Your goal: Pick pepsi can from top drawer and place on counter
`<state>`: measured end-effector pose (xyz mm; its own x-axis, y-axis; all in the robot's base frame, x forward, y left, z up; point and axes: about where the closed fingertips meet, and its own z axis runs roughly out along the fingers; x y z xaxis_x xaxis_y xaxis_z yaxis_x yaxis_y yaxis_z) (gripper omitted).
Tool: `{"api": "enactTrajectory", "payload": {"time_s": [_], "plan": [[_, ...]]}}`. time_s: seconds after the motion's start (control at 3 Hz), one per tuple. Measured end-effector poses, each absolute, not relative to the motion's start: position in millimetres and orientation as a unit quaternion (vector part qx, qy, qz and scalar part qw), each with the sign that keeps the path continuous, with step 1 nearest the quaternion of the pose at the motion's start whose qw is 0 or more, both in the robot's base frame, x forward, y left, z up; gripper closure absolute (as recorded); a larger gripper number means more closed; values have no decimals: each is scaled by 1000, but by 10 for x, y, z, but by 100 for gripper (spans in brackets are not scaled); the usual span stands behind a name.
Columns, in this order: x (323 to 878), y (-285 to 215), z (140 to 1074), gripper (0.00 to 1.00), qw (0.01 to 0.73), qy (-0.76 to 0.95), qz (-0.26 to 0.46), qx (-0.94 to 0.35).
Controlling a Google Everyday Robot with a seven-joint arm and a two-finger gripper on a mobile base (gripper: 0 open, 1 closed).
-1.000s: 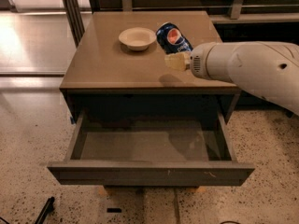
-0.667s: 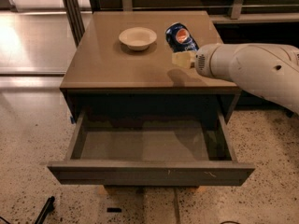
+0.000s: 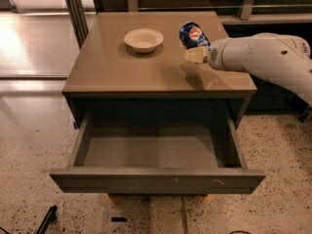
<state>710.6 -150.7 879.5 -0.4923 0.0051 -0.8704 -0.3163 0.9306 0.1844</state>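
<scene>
The pepsi can point(image 3: 192, 34), dark blue with a round red-white-blue logo, hangs tilted over the back right part of the counter point(image 3: 112, 67). My gripper point(image 3: 195, 47) reaches in from the right on a white arm and is shut on the can; one cream finger point(image 3: 196, 55) shows below the can. The can seems to be just above the counter top; whether it touches is unclear. The top drawer point(image 3: 156, 180) is pulled wide open below, and nothing shows on its grey floor.
A cream bowl point(image 3: 143, 39) sits on the counter left of the can. A dark shelf unit stands behind and to the right of the cabinet. Speckled floor surrounds the drawer, with a black object point(image 3: 46, 219) at the bottom left.
My gripper and the can have moved a little to the right and back over the counter. The drawer and bowl have not moved.
</scene>
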Motion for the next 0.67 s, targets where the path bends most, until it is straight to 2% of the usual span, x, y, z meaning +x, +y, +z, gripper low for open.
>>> {"api": "enactTrajectory", "payload": {"time_s": [0.33,0.67], "plan": [[7146,-1515,8889,82,501,845,163,-90],[7146,-1515,8889,58,501,845,164,-90]]}}
